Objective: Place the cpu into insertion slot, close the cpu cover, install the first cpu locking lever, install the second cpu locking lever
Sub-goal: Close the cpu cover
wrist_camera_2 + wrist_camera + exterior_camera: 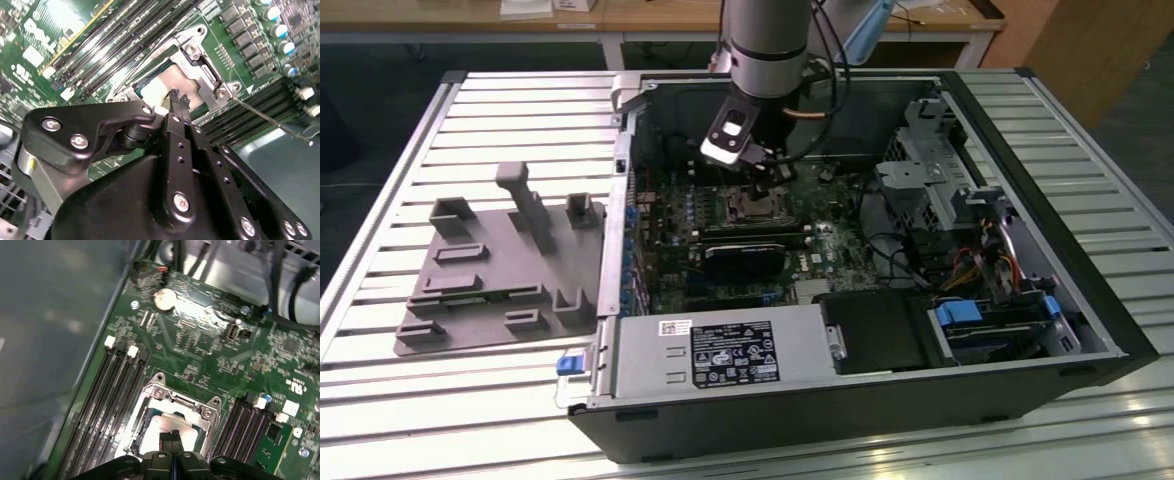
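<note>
Inside the open computer case [854,425], toward eleven o'clock of its middle in the exterior view, one gripper [178,101] hangs with its two fingers pressed together, pinching nothing I can see. The tips are touching or just over the one cpu [162,85]. That chip sits in the one insertion slot [141,429], with the one cpu cover [181,400] seemingly flat around it. One lever wire [270,120] sticks out free. The step looks like seating the cover, which calls for a straight, gentle push that spares the chip's face. One grey tray [474,318] lies at nine o'clock of the case.
</note>
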Tool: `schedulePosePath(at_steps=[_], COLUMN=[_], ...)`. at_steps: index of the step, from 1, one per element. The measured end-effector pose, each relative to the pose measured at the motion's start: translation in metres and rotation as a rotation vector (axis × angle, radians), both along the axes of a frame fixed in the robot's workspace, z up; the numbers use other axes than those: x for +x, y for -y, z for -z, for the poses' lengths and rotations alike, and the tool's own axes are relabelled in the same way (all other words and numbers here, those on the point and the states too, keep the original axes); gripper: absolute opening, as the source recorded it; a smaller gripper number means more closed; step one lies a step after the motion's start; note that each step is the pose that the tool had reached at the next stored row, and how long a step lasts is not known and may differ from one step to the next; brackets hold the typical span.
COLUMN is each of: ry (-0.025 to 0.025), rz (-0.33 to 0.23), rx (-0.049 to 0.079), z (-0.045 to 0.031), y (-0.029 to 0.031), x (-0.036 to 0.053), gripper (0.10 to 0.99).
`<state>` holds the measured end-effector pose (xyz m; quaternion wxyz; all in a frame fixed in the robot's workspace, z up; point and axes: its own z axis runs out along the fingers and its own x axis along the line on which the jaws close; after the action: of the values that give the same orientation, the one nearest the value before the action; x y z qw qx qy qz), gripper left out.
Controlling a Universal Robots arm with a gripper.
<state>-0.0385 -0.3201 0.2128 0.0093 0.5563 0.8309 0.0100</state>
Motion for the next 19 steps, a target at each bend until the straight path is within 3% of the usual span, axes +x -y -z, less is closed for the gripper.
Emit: schedulePosePath(at_steps=[19], ry=[0.0003], rz=[-0.346], rx=[-0.010], z=[0.0016], y=[0.0000], x=[0.0000], gripper=[0.102])
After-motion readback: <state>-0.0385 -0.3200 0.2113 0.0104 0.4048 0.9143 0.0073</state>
